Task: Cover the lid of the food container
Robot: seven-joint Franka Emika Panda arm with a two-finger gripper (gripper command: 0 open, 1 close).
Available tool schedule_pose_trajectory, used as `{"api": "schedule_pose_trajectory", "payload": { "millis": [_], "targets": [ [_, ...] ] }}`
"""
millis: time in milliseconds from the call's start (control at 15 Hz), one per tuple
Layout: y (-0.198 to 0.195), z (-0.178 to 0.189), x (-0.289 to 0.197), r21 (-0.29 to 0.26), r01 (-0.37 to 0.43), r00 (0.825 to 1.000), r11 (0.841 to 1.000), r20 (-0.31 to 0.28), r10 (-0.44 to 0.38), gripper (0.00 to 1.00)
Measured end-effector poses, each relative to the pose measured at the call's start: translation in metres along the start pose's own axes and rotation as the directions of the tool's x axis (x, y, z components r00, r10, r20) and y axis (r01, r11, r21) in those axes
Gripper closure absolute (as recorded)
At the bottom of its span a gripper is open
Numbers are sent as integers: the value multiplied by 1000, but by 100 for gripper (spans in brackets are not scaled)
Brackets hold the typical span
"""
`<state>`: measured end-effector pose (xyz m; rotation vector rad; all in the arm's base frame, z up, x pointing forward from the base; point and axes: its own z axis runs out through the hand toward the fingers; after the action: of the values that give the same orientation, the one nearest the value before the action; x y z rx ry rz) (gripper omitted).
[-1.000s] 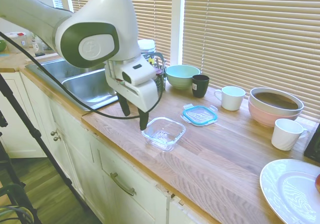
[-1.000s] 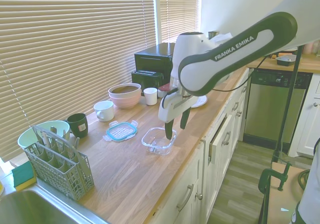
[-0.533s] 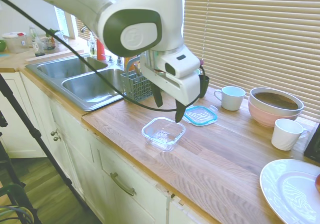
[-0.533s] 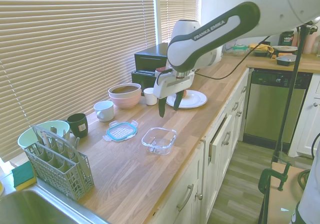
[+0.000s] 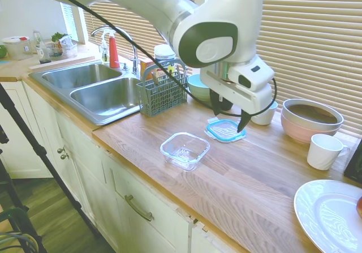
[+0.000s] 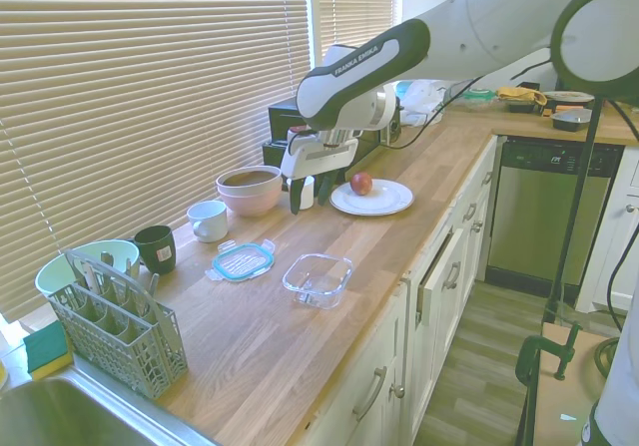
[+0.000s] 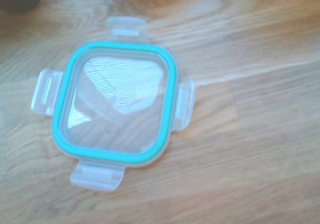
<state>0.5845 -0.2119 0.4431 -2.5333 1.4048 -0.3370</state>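
Note:
The lid, clear with a light blue rim and snap tabs, lies flat on the wooden counter behind the food container. The container is a small square clear glass dish, standing empty near the counter's front edge. My gripper hangs open and empty above the lid, not touching it. In the second exterior view the gripper is high over the counter, with the lid and the container below it. The wrist view looks straight down on the lid.
A grey cutlery rack and a double sink lie toward the arm's base side. A green bowl, a black mug, white mugs, a pink bowl and a white plate with an apple line the counter.
The arm has swung away from above the food container, across the counter toward the blinds, and now hovers over the lid. The gripper stayed open and empty.

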Motion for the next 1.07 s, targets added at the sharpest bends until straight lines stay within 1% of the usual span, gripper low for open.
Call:
{"api": "schedule_pose_trajectory", "payload": {
  "millis": [200,400,667,933,1067],
  "targets": [
    [-10,24,23,16,0,1000,1000,19,0,0],
    [-22,52,35,32,0,998,1000,61,-2,0],
    [-40,79,42,40,-2,995,999,96,-2,0],
    [-42,111,41,36,-22,991,999,131,17,0],
    [-46,119,38,39,-28,989,999,143,23,0]
  ]
}}
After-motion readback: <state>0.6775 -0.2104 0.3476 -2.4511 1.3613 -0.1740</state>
